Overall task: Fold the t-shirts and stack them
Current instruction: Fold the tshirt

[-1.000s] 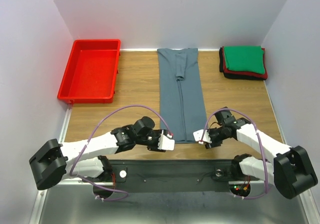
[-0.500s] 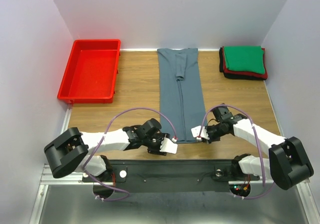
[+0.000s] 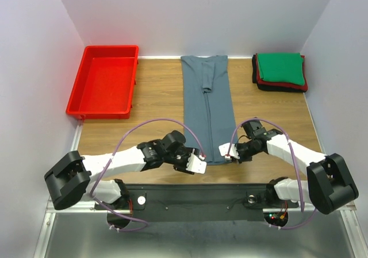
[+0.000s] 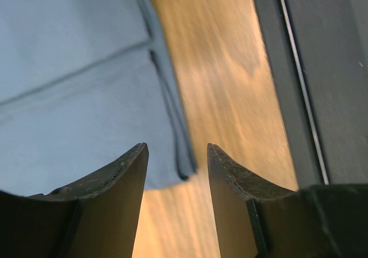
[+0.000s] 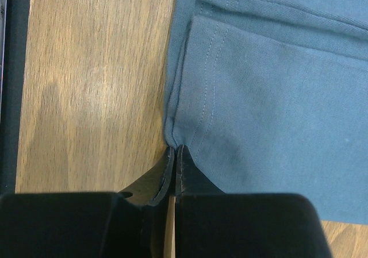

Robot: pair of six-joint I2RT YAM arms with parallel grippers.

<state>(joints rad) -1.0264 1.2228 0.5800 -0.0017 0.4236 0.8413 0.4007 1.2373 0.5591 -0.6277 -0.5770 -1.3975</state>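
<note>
The slate blue-grey t-shirt lies folded into a long strip down the middle of the wooden table. My left gripper is open just off the strip's near left corner. In the left wrist view its jaws stand apart around the shirt's corner, low over the wood. My right gripper is at the near right corner. In the right wrist view its jaws are shut on the puckered edge of the shirt. A folded stack with green on top of red and black shirts sits at the back right.
A red plastic tray stands at the back left. The black front rail runs just in front of both grippers. White walls close in the left, right and back sides.
My left gripper has moved right to the shirt's near left corner. My right gripper has closed on the near right corner.
</note>
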